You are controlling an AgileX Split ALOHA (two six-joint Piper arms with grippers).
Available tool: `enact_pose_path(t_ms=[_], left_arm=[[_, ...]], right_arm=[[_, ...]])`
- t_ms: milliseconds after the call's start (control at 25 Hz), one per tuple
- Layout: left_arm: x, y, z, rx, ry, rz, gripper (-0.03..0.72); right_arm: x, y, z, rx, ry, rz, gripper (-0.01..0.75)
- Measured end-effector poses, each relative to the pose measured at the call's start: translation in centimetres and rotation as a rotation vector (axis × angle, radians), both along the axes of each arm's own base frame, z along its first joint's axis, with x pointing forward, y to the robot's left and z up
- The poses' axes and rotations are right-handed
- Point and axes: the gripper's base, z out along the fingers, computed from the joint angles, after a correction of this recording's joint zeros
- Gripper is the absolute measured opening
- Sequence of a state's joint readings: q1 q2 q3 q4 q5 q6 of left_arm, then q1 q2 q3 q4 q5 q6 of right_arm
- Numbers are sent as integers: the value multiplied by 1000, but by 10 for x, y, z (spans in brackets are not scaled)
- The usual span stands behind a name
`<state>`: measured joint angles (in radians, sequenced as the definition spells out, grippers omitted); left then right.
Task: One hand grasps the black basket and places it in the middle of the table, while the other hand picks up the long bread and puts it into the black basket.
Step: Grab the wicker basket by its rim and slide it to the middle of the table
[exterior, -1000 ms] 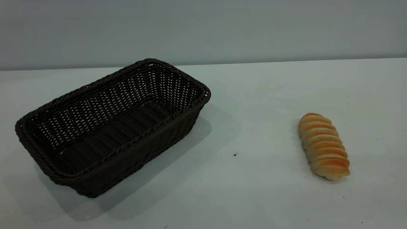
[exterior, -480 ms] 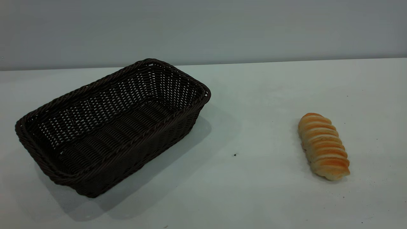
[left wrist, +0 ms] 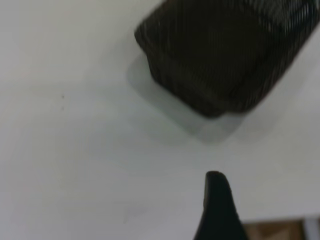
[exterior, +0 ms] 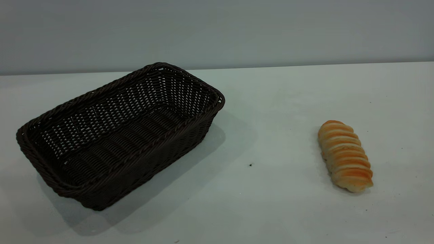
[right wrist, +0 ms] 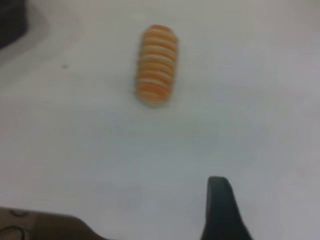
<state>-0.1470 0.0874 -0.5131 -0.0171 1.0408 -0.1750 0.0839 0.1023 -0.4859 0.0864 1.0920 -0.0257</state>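
Nothing's grabbed yet: the black basket [exterior: 118, 135] sits empty toward the table's [exterior: 271, 210] left, the long bread [exterior: 345, 156] lies well apart on the right, each on its own arm's side. Only one finger of each gripper shows, so can't tell if they're open.

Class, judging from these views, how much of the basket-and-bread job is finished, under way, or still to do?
Nothing looks done. The dark woven wicker basket sits empty at the left of the white table, not mid-table. The ridged golden-orange long loaf lies apart at the right. Nothing is in hand: neither claw touches anything. Left: centre the basket, then load the loaf.
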Motion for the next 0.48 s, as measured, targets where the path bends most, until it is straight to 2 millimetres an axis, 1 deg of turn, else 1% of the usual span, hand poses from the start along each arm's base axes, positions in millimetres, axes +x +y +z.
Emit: enact_pose_path(t_ms=[120,200,320,480], left_arm=[[22,-3,10,-48,0,39,559],[40,-6,12,-56,24,50,559],[75,-10,9,-37,102,61,559],[124,-17,-2,-38,222,97,559]], right_arm=[[12,0,11,-4,-62,47,455],[24,1,16,-25,-72,65,455],[46,3,19,-72,-46,68,455],[78,6,12,-131,45,67,455]])
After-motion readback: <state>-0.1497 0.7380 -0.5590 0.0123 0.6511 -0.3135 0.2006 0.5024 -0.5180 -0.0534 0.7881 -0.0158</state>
